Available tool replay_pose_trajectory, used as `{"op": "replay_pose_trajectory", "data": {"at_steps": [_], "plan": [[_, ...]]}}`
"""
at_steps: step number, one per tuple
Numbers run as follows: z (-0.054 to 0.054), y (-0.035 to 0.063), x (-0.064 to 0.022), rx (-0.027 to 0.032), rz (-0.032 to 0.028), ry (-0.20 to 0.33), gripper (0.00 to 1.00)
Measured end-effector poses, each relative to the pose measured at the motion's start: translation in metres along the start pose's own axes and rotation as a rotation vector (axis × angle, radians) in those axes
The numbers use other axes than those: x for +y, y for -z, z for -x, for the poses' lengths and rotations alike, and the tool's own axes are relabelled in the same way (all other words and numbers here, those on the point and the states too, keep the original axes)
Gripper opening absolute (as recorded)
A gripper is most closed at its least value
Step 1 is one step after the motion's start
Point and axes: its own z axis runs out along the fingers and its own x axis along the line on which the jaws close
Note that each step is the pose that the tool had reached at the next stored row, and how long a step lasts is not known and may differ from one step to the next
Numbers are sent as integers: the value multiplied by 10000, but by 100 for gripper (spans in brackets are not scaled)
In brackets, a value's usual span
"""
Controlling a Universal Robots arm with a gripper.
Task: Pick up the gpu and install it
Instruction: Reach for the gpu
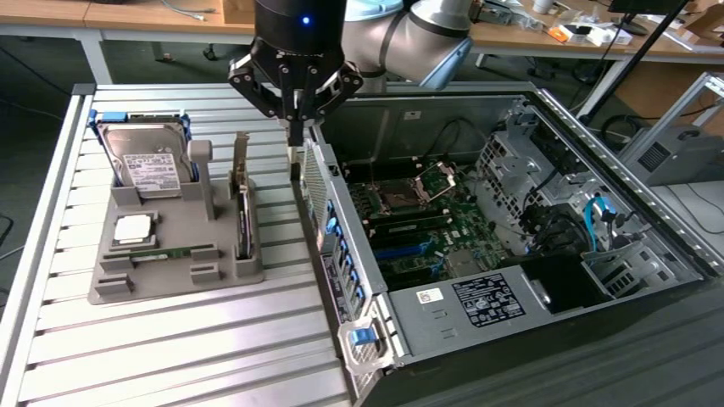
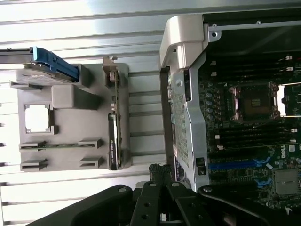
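**Status.** The gripper (image 1: 294, 151) hangs with its fingers pressed together and nothing between them. In the exterior view the fingertips sit just beside the rear wall of the computer case (image 1: 322, 191), near its top edge. In the wrist view the gripper (image 2: 158, 172) also appears shut.

**Location of the card.** The gpu (image 1: 241, 199) stands on edge in a slot of the grey holder (image 1: 169, 275), at about 8 o'clock from the fingertips in the exterior view. It is not yet touched. The case lies at 3 o'clock from the holder. In the wrist view the gpu (image 2: 114, 141) shows its metal bracket at the end of the holder (image 2: 70, 96).

**Hazards (judged).**
- Shut fingers would strike the card's top edge instead of straddling it.
- The fingertips are close to the case wall, so a sideways move at this height risks a collision.
- The card is thin and seated, so an off-centre pinch may tilt it, jam it or lift the holder.
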Motion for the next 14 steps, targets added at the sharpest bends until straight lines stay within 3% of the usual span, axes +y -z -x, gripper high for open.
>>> {"op": "replay_pose_trajectory", "data": {"at_steps": [14], "plan": [[-74,2,-5,1,-1,0,11]]}}
